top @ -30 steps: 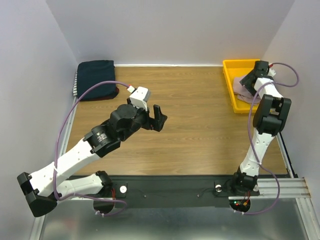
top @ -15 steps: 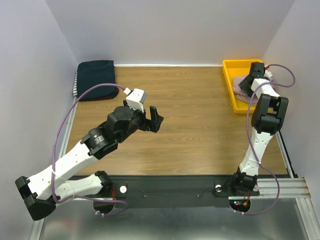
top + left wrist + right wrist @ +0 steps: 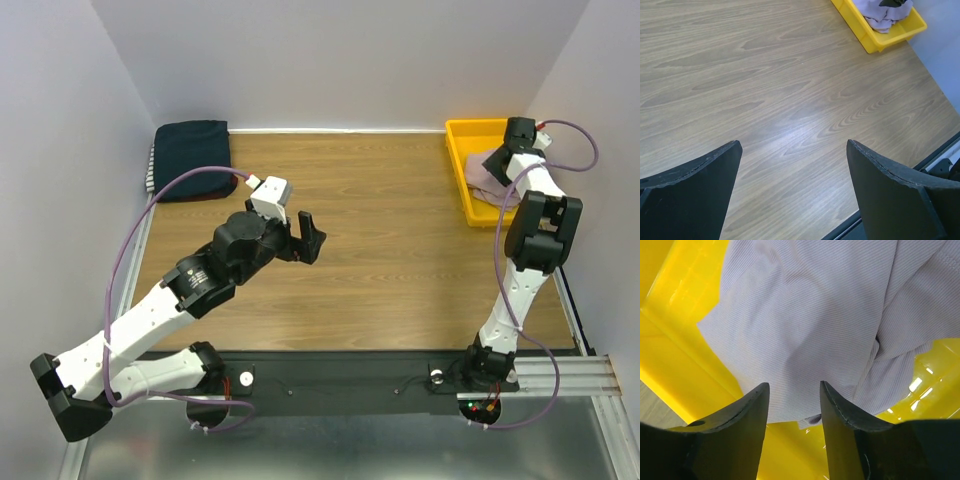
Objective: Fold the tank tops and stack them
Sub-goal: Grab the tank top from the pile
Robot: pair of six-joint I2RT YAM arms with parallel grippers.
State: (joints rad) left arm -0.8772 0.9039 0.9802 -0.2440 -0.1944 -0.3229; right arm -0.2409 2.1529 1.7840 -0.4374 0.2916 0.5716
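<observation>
The pale dusty-pink tank top (image 3: 484, 181) lies crumpled in the yellow tray (image 3: 462, 150) at the far right. My right gripper (image 3: 497, 160) hangs just over it, jaws partly open; in the right wrist view the cloth (image 3: 815, 315) shows past the gripper (image 3: 792, 385), not pinched. The folded tank tops (image 3: 190, 158), dark navy on top with a striped edge at the left, sit at the far left corner. My left gripper (image 3: 306, 238) is open and empty above the bare table (image 3: 790, 100); its wrist view shows the gripper (image 3: 792, 145) and the pink top (image 3: 885, 15) far off.
The yellow tray's wall (image 3: 660, 290) rises close beside my right fingers. Grey walls close the table at back and both sides. A black rail (image 3: 340, 380) runs along the near edge, with a metal frame at the right.
My right gripper dipped into the tray, then rose slightly over the pink top. My left arm drew back a little to the left, then stayed still.
</observation>
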